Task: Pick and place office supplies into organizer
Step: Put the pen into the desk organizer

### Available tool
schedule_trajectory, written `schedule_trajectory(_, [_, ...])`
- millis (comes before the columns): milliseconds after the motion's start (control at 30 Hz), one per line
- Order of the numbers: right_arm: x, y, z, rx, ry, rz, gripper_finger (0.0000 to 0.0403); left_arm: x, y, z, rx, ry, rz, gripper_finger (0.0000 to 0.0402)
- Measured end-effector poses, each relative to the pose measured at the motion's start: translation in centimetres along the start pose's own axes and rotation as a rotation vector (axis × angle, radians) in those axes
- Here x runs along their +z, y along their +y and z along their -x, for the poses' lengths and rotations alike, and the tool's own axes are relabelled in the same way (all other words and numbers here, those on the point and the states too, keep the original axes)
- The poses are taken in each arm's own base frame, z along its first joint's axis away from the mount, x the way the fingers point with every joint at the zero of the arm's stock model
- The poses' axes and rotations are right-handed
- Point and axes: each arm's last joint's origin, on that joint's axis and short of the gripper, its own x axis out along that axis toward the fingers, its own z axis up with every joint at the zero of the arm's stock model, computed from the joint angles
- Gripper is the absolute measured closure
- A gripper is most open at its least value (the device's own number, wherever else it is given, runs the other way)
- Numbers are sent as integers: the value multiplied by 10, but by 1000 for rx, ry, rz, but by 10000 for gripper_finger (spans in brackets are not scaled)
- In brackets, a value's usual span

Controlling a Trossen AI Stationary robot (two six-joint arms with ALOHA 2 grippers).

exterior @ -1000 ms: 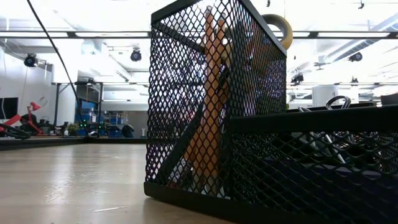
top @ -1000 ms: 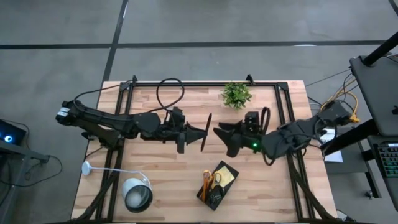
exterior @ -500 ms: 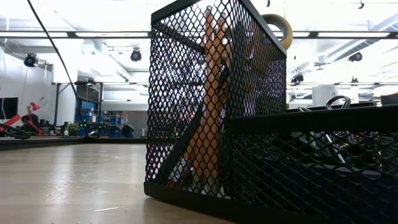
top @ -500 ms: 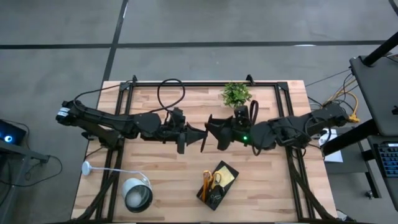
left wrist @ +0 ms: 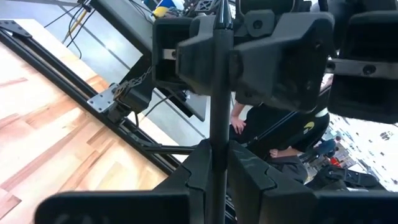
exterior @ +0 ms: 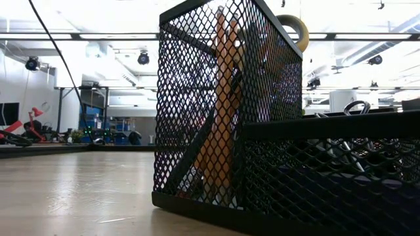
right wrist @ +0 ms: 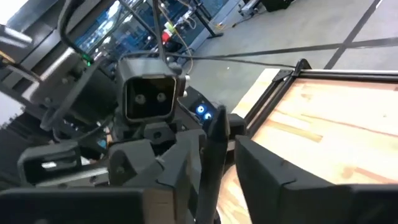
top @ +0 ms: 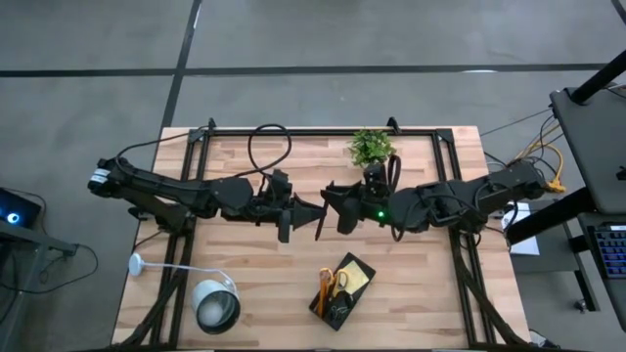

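My left gripper (top: 313,210) is shut on a black pen (top: 324,207) held high above the table's middle. The pen lies roughly level, running from far to near. My right gripper (top: 334,206) faces it from the right. Its two fingers (left wrist: 280,56) stand on either side of the pen (right wrist: 214,146), farther along the shaft. A narrow gap still shows beside the pen in the right wrist view. The organizer (top: 342,286), a black mesh tray (exterior: 262,131), stands near the front edge with orange pencils, yellow-handled scissors and a yellow pad in it. My left gripper pinches the pen's shaft (left wrist: 217,146) between its two fingers, about at the pen's middle. The fingers come level from the table's left and lie across the pen. The pen is lifted clear of the table, both ends free.
A small green plant (top: 372,149) stands at the far edge, just behind my right arm. A round silver-white lamp (top: 216,305) sits at the near left. Bare wooden tabletop (top: 245,264) lies below the two grippers.
My right gripper has moved toward the table's left and slightly toward its far edge, up to the pen in my left gripper, so that its fingers now flank the shaft. My left gripper and the pen have kept still.
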Motion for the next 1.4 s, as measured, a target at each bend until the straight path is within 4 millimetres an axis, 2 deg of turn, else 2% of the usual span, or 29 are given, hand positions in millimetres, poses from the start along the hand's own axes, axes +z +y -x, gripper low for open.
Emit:
schedule_trajectory(300, [0, 0, -1, 18, 21, 37, 379, 0, 0, 0, -1, 3, -4, 379])
schedule_trajectory(700, [0, 1, 0, 19, 8, 85, 378, -1, 1, 0, 9, -1, -4, 376])
schedule_trajectory(800, [-1, 2, 1, 18, 8, 113, 378, -3, 4, 1, 17, 3, -7, 358])
schedule_trajectory(1000, [2, 3, 9, 12, -11, 133, 378, -9, 16, 8, 115, 80, -29, 286])
schedule_trajectory(1167, [0, 5, 17, 14, 0, 145, 378, -6, 17, 18, 146, 103, -89, 233])
schedule_trajectory(1400, [-21, 15, 40, 21, 26, 235, 378, 13, 30, 44, 308, 86, -123, 219])
